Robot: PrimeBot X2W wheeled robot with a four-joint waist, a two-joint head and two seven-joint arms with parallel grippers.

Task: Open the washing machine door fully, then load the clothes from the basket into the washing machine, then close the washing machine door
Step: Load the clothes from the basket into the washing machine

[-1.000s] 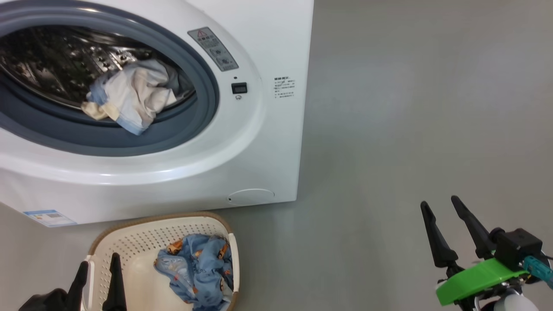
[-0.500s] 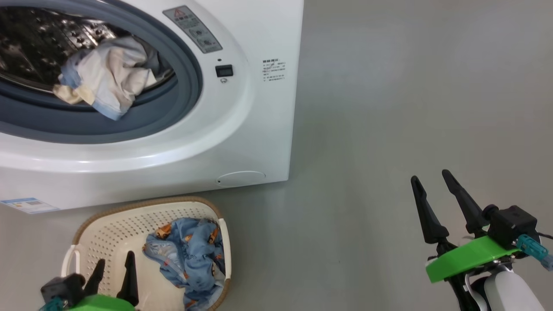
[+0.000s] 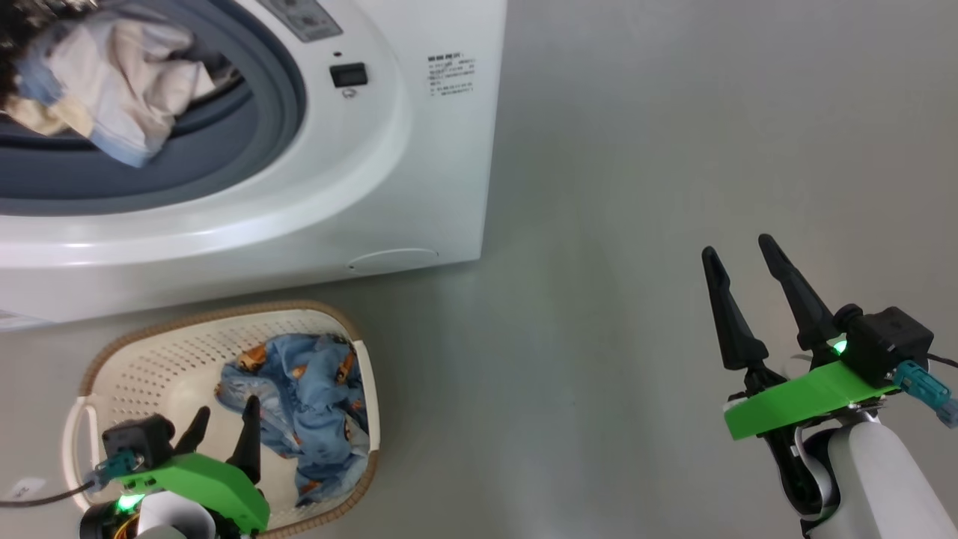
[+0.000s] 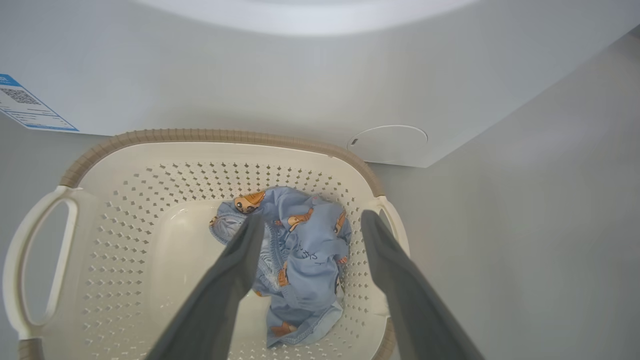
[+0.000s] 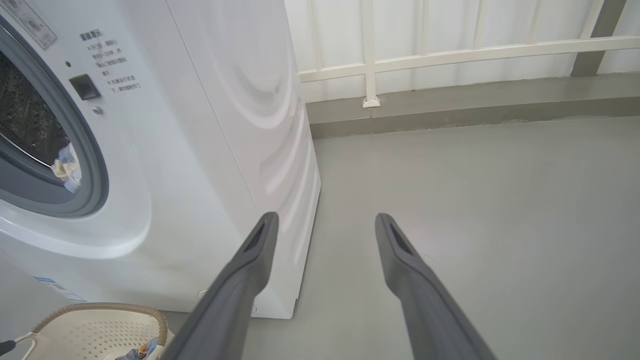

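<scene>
We can read nothing outright: the washing machine (image 3: 441, 172) bears a small block of dark print (image 3: 451, 75) beside its opening, a grey sticker (image 3: 301, 18) on the ring and a blue-edged label (image 4: 29, 107) with a code pattern, all too small to make out.

Smooth grey floor (image 3: 658, 150) meets what looks like pale railing (image 5: 368, 60).

Soft, even light all round, bright and flat, with just a faint shadow on the grey floor (image 3: 673, 150) along the foot of the washing machine (image 3: 419, 172). Glare streaks its curved white front, rippled reflections slide down its side in the right wrist view, and the pale clothes (image 3: 105, 82) inside it smear with blur in the head view.
</scene>
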